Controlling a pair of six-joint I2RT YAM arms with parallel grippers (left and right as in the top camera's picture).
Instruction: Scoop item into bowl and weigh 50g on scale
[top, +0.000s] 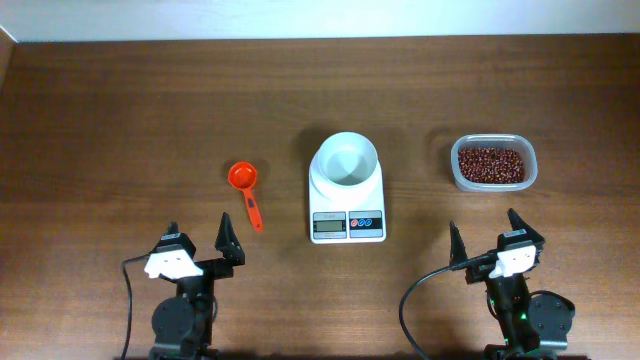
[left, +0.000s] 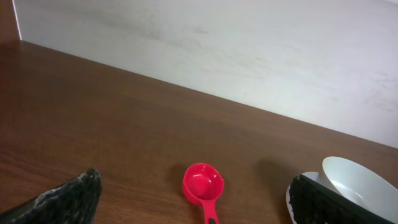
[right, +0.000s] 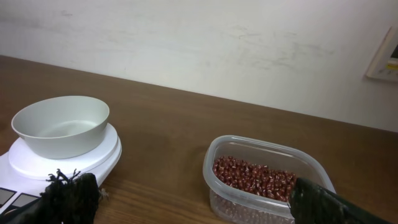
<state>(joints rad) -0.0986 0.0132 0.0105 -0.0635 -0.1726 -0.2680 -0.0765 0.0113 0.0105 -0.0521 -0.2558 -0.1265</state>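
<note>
The white bowl (top: 346, 160) stands empty on the white scale (top: 347, 212) at the table's middle; both also show in the right wrist view, bowl (right: 61, 126) and scale (right: 106, 157). The red-brown beans (top: 490, 163) fill a clear plastic tub (top: 493, 184) at the right, also seen in the right wrist view (right: 252, 176). A red scoop (top: 244, 184) lies left of the scale, cup away from me (left: 202, 184). My left gripper (top: 200, 240) is open and empty, just short of the scoop. My right gripper (top: 485, 240) is open and empty, short of the tub.
The brown wooden table ends at a pale wall along the back (top: 320, 20). The scale's display and buttons (top: 347, 226) face the arms. The tub's rim (right: 267, 149) stands a little taller than the table surface.
</note>
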